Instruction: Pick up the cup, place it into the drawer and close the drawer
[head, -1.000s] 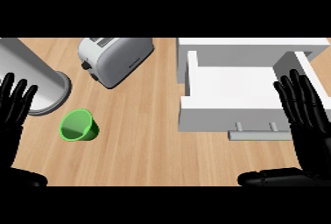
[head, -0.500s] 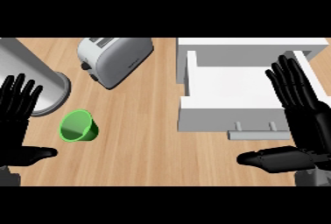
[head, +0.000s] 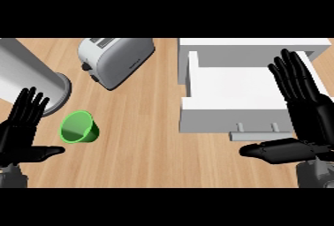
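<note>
Green cup (head: 79,127) was left ungrasped on the table (head: 143,145); both open hands, left hand (head: 20,132) and right hand (head: 303,110), had been advanced since a second before.

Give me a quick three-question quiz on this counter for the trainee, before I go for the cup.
1. True or false: the green cup lies in the drawer.
2. Which hand is nearer the cup? A) left hand B) right hand
3. Fill in: the drawer is ____ (open/closed).

Key
1. False; the cup sits on the wooden counter, below the toaster.
2. A; the cup lies just right of the left hand's fingers.
3. Open; its white inside shows, handle toward the robot.
</note>
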